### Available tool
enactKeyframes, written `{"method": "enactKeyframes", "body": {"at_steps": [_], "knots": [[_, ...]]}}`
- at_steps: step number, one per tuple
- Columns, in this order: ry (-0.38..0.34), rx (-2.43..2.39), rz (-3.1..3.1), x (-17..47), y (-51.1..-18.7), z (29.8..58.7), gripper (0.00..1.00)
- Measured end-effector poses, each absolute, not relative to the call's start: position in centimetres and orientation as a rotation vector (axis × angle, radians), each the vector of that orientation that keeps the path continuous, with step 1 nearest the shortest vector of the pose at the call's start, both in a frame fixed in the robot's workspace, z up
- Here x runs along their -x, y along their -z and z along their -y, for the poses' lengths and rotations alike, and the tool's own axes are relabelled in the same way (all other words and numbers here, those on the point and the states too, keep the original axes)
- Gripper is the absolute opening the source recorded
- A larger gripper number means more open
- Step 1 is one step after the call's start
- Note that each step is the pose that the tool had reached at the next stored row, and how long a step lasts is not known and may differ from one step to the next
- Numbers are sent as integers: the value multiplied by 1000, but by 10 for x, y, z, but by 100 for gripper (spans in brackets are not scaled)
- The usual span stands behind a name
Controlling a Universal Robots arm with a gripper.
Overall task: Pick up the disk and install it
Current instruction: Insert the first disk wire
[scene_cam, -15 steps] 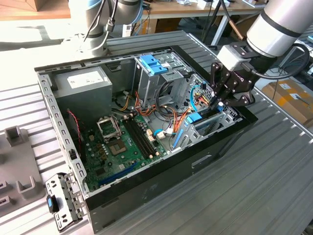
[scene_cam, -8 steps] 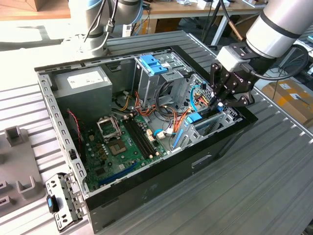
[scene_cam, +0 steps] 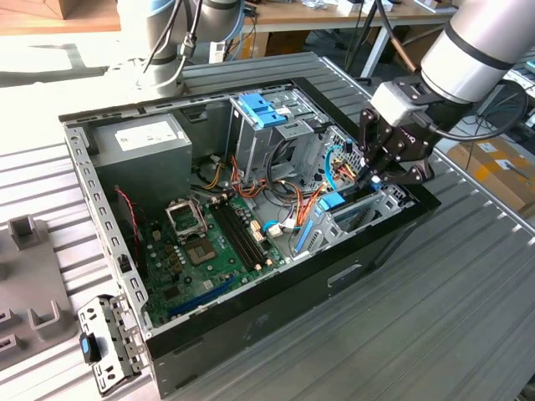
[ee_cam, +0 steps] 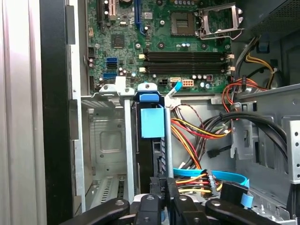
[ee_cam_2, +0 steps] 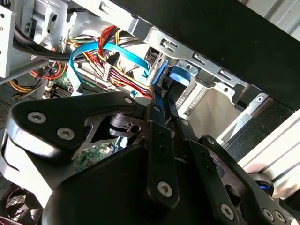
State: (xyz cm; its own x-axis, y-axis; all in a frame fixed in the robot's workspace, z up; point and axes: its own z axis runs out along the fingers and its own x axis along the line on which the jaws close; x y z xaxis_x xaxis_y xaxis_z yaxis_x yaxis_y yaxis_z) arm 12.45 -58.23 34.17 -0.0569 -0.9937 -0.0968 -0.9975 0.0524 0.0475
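The gripper (scene_cam: pixel 374 173) reaches into the open computer case (scene_cam: pixel 251 334), its fingers (ee_cam_2: pixel 159 101) nearly closed on the upper edge of the disk (ee_cam: pixel 152 140). The disk stands on edge in a slot of the metal drive cage (ee_cam: pixel 105 136), beside the motherboard (scene_cam: pixel 201 246), blue rail (ee_cam: pixel 152 123) showing. It looks stiff, fairly heavy and shock-sensitive with slick metal faces, so the plastic-railed edges seem the safest hold.
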Motion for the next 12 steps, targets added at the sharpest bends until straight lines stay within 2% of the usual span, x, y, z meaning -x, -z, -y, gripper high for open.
{"method": "enactKeyframes", "body": {"at_steps": [12], "knots": [[-158,2131,-2251,-125,-349,583,17]]}}
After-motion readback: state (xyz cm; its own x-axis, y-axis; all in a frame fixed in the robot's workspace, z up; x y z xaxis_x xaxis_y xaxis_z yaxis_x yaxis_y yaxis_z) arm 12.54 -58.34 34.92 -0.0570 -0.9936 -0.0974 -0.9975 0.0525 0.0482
